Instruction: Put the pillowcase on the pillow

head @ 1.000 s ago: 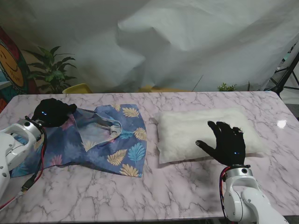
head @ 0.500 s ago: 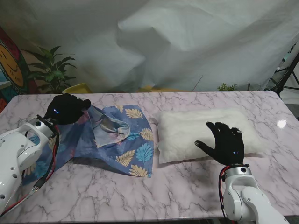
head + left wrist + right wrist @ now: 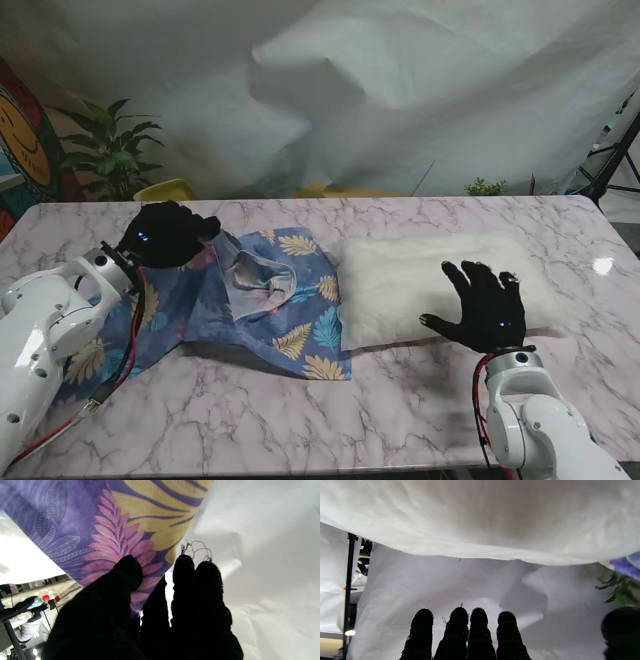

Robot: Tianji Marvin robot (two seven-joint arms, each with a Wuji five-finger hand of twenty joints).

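Pillowcase [image 3: 270,300], pinched in left hand [image 3: 165,232], now dragged toward three o'clock, edge touching pillow [image 3: 440,275] (mouth seemingly gaping). Right hand [image 3: 487,307], fingers spread, empty, hovering above pillow. Closer to sleeving.

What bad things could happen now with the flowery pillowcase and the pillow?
The left hand pinches only one edge of the pillowcase, so the cloth could slip out. The pillowcase looks bunched, so its opening may not line up with the pillow. The right hand hovers open above the pillow, which might slide if pushed.
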